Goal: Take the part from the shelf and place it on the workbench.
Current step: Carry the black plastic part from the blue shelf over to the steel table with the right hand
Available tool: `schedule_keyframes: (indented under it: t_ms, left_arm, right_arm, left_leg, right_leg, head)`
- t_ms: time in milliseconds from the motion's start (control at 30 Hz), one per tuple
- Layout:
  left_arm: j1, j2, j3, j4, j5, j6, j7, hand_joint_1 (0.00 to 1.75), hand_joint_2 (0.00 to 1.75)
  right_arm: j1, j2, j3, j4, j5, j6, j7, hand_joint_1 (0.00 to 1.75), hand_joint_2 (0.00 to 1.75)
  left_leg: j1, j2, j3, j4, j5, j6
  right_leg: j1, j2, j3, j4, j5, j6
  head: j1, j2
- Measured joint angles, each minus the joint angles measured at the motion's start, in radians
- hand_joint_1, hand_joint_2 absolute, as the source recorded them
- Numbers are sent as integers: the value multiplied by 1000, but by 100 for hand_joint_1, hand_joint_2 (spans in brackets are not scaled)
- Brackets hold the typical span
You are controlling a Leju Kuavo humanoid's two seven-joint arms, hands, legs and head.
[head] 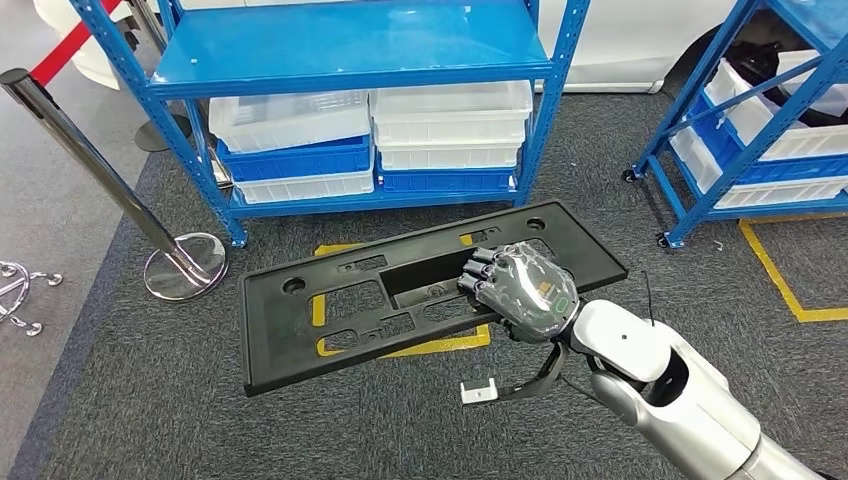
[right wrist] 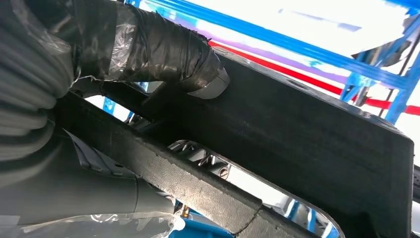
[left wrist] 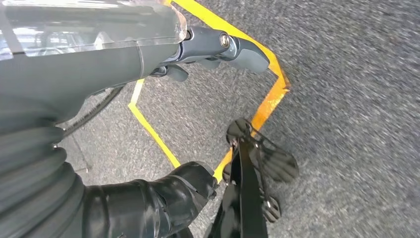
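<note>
The part (head: 340,300) is a long, flat black plastic panel with several cut-outs. It hangs tilted above the grey carpet, in front of the blue shelf (head: 350,60). My right hand (head: 525,290) grips it near its middle, through the large central opening, with the fingers over the top face. In the right wrist view the taped thumb (right wrist: 163,49) presses against the underside of the part (right wrist: 307,134). My left hand (left wrist: 89,64) hangs over the carpet. Its fingers (left wrist: 223,47) are stretched out and apart from the thumb (left wrist: 163,193), and it holds nothing.
Stacked clear and blue bins (head: 450,125) fill the shelf's lower level. A chrome stanchion (head: 100,170) with a round base stands at the left. A second blue rack (head: 760,120) with bins stands at the right. Yellow tape (head: 780,280) marks the carpet.
</note>
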Motion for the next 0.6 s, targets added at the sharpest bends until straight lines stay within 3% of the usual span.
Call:
schedule_keyframes:
  t_ms: [33, 100, 167, 233, 267, 333, 400, 433, 467, 500, 533, 600]
  left_arm:
    - [-1, 0, 1, -2, 0, -2, 0, 0, 175]
    - [-2, 0, 2, -5, -1, -8, 0, 0, 175]
    - [-3, 0, 2, -7, -2, -13, -1, 0, 175]
    - [-3, 0, 3, -7, -3, -14, -2, 0, 175]
    - [-3, 0, 4, -7, -4, -14, -2, 0, 175]
    - [-5, 0, 4, -7, -6, -14, -3, 0, 175]
    - [-5, 0, 5, -7, -7, -13, -3, 0, 175]
    - [-5, 0, 5, -7, -9, -13, -4, 0, 175]
    - [-5, 0, 6, -7, -10, -13, -4, 0, 175]
    - [-5, 0, 6, -7, -12, -13, -4, 0, 175]
    - [-5, 0, 6, -7, -13, -13, -4, 0, 175]
    - [-5, 0, 7, -7, -14, -13, -4, 0, 175]
  right_arm:
    - [-5, 0, 0, 1, -3, 1, -2, 175, 175]
    - [-15, 0, -2, 4, -7, 1, -2, 175, 175]
    - [-26, 0, -6, 9, -7, 0, 0, 175, 175]
    - [-39, 1, -11, 15, -8, 0, 0, 175, 175]
    - [-45, 0, -15, 17, -9, 0, 0, 175, 175]
    - [-60, 0, -28, 19, -14, 0, 0, 175, 175]
    - [-72, 0, -41, 20, -18, 2, 0, 175, 175]
    - [-78, 0, -46, 21, -20, 5, 0, 175, 175]
    - [-83, 0, -50, 22, -22, 8, -1, 175, 175]
    - [-88, 0, -55, 23, -24, 10, -1, 175, 175]
    - [-93, 0, -59, 23, -24, 12, -1, 175, 175]
    - [-104, 0, -65, 23, -25, 14, -1, 175, 175]
  left_leg:
    - [0, 0, 46, -60, 22, 2]
    - [-4, -2, 130, -190, 26, 11]
    - [-10, -4, 158, -247, 17, 22]
    - [-7, -1, 146, -259, 35, 36]
    - [-5, 1, 138, -263, 46, 45]
    - [-3, 6, 118, -266, 68, 60]
    - [-4, 6, 89, -259, 86, 65]
    - [-5, 6, 74, -253, 94, 65]
    - [-5, 7, 58, -246, 101, 64]
    - [-5, 6, 41, -237, 107, 62]
    - [-4, 6, 26, -228, 113, 60]
    - [-6, 4, 2, -215, 126, 51]
  right_leg:
    - [0, 0, -13, 7, 5, 3]
    - [1, -1, -30, 16, 17, 13]
    - [1, -3, -38, 14, 35, 24]
    - [1, -1, -45, 10, 42, 34]
    - [1, 2, -51, 21, 24, 38]
    - [-1, 7, -73, 101, -66, 45]
    - [-1, 8, -94, 225, -147, 49]
    - [-1, 8, -93, 268, -155, 51]
    - [-2, 8, -79, 282, -140, 52]
    - [-3, 8, -50, 262, -113, 52]
    - [-4, 8, -6, 209, -92, 51]
    - [0, 10, 81, 79, -94, 46]
  head:
    - [0, 0]
    - [0, 0]
    - [0, 0]
    - [1, 0]
    - [2, 0]
    - [3, 0]
    - [3, 0]
    - [3, 0]
    - [3, 0]
    - [3, 0]
    - [3, 0]
    - [3, 0]
